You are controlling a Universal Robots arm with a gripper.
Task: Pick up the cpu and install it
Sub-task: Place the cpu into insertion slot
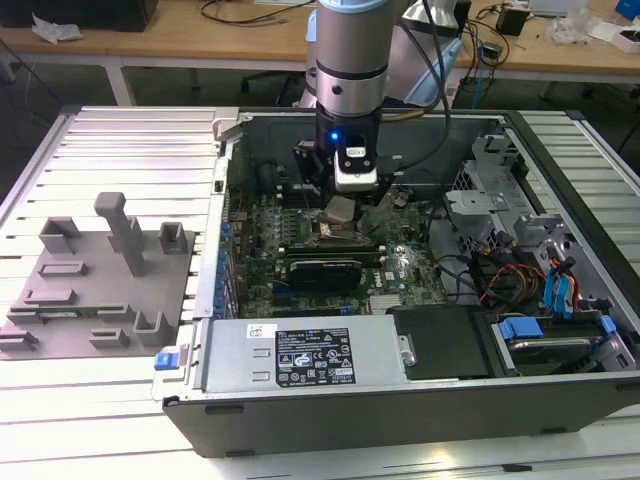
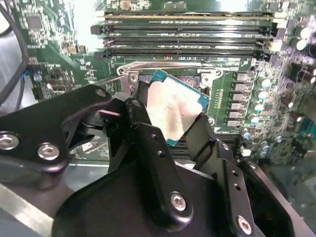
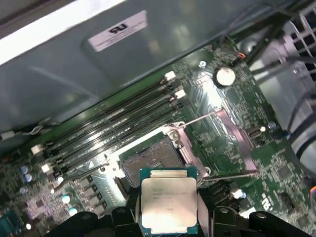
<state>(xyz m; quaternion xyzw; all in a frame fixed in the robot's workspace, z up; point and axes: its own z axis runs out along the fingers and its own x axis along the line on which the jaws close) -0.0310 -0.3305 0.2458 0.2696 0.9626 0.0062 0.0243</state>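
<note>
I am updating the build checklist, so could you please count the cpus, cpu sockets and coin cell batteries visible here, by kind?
cpu: 1, held in the gripper
cpu socket: 1, empty
coin cell battery: 1
Total: 3

I count one cpu (image 3: 169, 205), one gripper (image 2: 170, 121) and one socket (image 3: 150, 159). Four memory slots (image 2: 187, 38) in the second wrist view. One coin cell (image 3: 225, 75), one power supply (image 1: 300, 355).
</note>
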